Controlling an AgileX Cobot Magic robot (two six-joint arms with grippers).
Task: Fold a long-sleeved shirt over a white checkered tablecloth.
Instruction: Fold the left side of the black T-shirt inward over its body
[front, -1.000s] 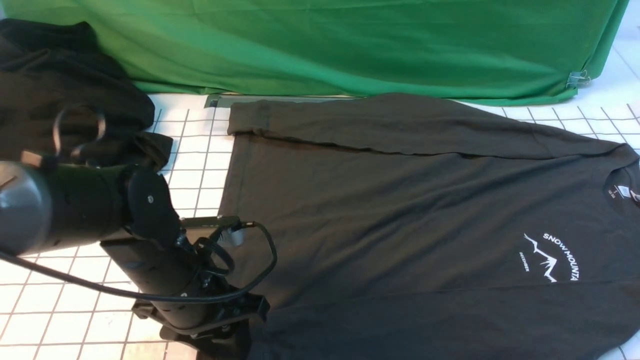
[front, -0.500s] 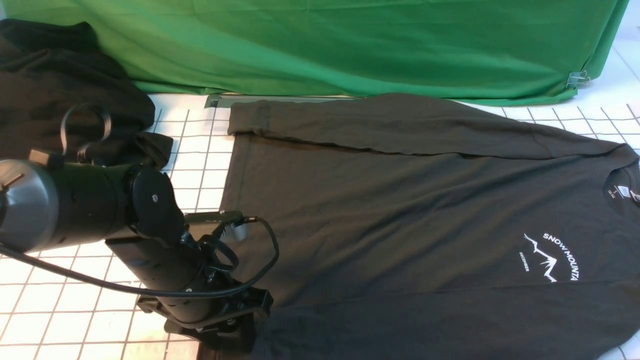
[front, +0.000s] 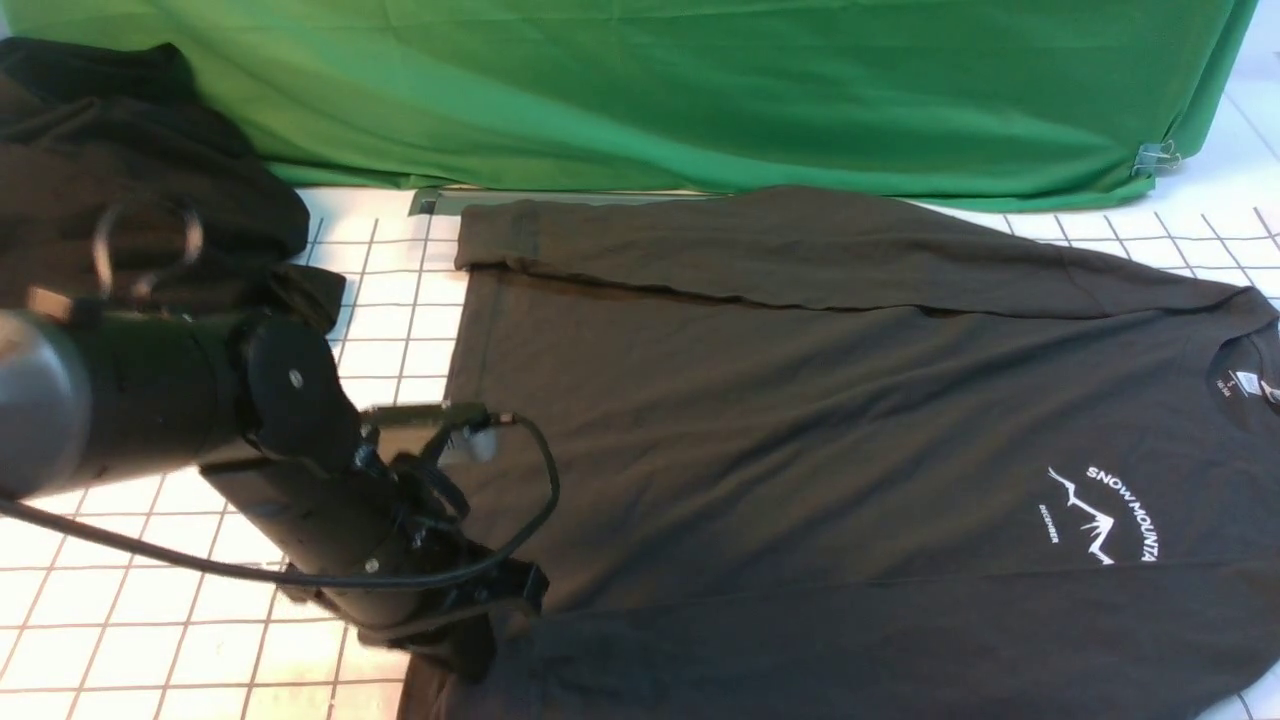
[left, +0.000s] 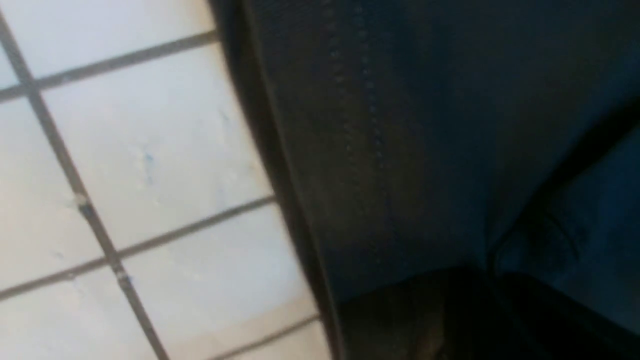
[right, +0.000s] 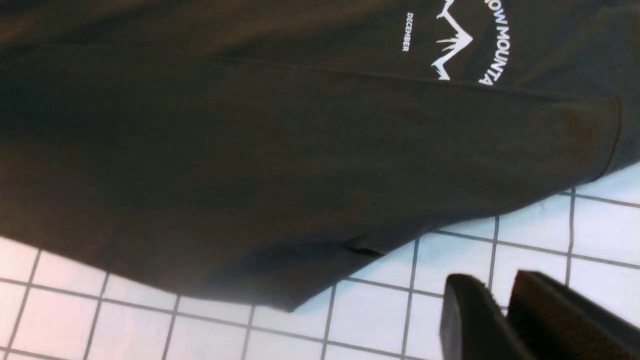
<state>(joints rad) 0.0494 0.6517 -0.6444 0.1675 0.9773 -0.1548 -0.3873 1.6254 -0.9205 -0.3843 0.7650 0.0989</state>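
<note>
- shirt (front: 800, 420) in the front view lies flat on the checkered tablecloth (front: 100, 650), hem toward the left, collar at the right edge, far sleeve folded across its body; the white logo (front: 1105, 515) faces up.
- same view: the left gripper (front: 480, 625) sits at the near hem corner, touching the fabric; its jaws are hidden, so whether it grips cannot be told. a green cloth (front: 700, 90) hangs behind, and a black heap (front: 130, 170) lies at the far left.
- left wrist view: stitched hem beside white squares, blurred; the jaws are not clearly seen.
- right wrist view: the right gripper (right: 492, 295) hovers over the tablecloth just beside the near sleeve, fingers pressed nearly together, holding nothing.
</note>
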